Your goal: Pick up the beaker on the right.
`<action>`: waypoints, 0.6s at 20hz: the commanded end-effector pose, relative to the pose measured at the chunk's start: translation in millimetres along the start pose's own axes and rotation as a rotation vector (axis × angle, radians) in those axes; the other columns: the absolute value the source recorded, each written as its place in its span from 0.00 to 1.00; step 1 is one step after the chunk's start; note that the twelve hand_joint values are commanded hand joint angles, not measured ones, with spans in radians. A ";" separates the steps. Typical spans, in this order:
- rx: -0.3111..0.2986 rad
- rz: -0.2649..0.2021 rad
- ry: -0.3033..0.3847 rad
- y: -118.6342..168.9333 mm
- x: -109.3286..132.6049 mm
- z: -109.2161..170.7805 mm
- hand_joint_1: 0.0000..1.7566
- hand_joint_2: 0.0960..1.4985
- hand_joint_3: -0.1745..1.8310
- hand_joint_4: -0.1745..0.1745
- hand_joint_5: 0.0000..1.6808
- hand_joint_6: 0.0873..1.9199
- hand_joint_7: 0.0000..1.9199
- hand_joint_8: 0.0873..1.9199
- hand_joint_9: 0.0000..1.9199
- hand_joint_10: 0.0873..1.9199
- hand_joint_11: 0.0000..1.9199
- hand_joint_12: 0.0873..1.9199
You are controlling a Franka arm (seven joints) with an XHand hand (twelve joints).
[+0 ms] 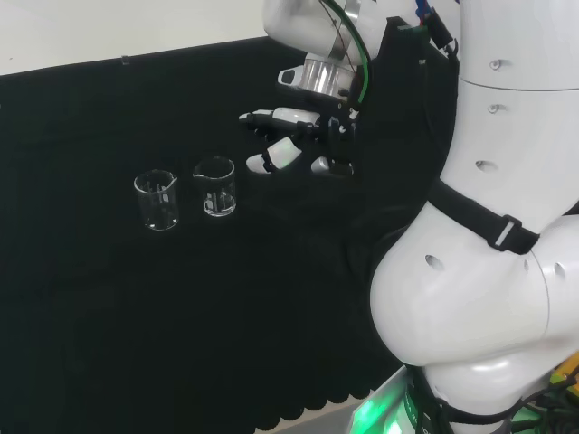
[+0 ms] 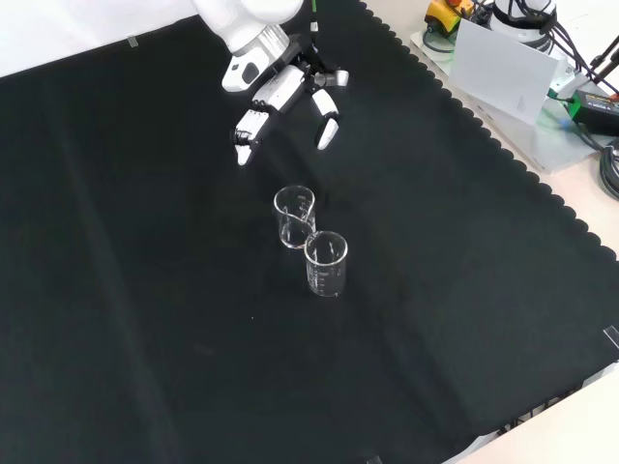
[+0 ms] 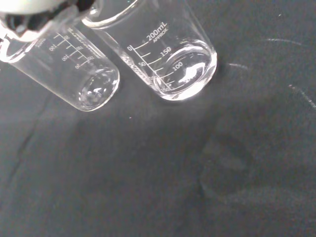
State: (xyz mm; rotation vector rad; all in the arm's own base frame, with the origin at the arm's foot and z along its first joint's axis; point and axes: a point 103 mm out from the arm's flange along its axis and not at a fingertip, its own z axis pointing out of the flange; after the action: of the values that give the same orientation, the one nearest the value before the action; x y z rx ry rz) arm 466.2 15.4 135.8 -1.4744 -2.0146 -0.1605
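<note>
The clear glass was hard to read against the black cloth (image 2: 145, 290), and in the wrist view both rims were cut off, one partly behind a blurred white part of the hand (image 3: 34, 10). Two beakers stood upright on the counter, just beside each other. In the head view the right beaker (image 1: 215, 187) stood nearer the hand (image 1: 294, 136); the left beaker (image 1: 156, 200) stood beyond it. The hand hovered apart from both, fingers spread and relaxed, holding nothing. In the front view it hung above the pair.
</note>
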 end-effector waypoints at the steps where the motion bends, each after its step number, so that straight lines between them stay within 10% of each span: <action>1: -0.013 -0.036 0.077 7.0 -1.8 7.5 0.45 0.22 0.62 0.34 0.06 0.00 0.00 0.22 0.04 0.32 0.00 0.50; 12: -0.021 -0.103 0.163 15.9 -2.8 19.0 0.49 0.19 0.64 0.30 0.10 0.00 0.03 0.26 0.10 0.32 0.00 0.60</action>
State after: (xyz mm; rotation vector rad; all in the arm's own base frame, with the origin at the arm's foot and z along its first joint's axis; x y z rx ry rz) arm 472.4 24.6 116.7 -1.3427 -1.9725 -0.3137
